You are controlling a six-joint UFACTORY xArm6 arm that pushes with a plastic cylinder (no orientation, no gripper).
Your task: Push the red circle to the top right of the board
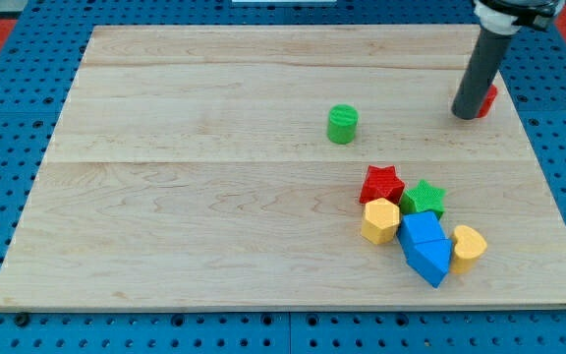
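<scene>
The red circle (pixel 486 98) lies near the board's right edge in the upper part of the view, mostly hidden behind the dark rod. My tip (pixel 465 114) rests on the board, touching the red circle's left side. Only a small red sliver of the block shows to the rod's right.
A green circle (pixel 342 124) stands near the middle. A cluster sits at lower right: red star (pixel 382 184), green star (pixel 424 198), yellow hexagon (pixel 380 220), two blue blocks (pixel 424 246) and a yellow block (pixel 469 245). The wooden board (pixel 214 226) lies on blue pegboard.
</scene>
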